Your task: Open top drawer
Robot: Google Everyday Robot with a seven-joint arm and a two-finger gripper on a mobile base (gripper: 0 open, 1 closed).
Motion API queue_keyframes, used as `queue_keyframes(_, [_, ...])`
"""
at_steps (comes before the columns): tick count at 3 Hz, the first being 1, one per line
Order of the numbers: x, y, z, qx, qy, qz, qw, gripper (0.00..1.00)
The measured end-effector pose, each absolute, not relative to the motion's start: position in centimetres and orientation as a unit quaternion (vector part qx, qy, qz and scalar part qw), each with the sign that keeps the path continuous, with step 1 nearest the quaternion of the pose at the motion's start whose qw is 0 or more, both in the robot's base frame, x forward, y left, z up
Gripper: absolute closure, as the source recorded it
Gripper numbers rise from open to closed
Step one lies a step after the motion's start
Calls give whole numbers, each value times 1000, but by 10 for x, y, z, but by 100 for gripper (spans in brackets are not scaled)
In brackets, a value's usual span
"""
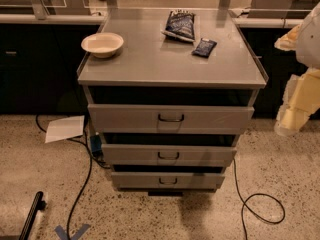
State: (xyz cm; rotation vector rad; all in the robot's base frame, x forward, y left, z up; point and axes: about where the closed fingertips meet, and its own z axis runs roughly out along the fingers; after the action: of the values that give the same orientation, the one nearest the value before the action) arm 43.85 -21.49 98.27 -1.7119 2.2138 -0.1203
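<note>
The top drawer [125, 119] is the widest of three grey metal drawers in a grey cabinet, with a small dark bail handle [171, 118] at its centre. Its front sits under a dark gap below the cabinet top, and no tray inside shows. Two narrower drawers [130, 155] [135, 180] with the same handles lie below it. My gripper [294, 109] is a pale cream shape at the right edge, off to the right of the cabinet well above top-drawer height, touching nothing.
On the cabinet top [150, 64] sit a white bowl [102, 44], a dark snack bag [180, 25] and a small dark packet [204, 47]. A sheet of paper [65, 128] and cables [82, 184] [257, 206] lie on the speckled floor. Dark counters stand behind.
</note>
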Motion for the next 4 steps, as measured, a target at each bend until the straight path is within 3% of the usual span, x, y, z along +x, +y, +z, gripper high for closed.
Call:
queue_keyframes(2, [441,-215,980,-596,780,-47,184,0])
queue_keyframes(4, [433,-213,899,-525,818,-6,235,0])
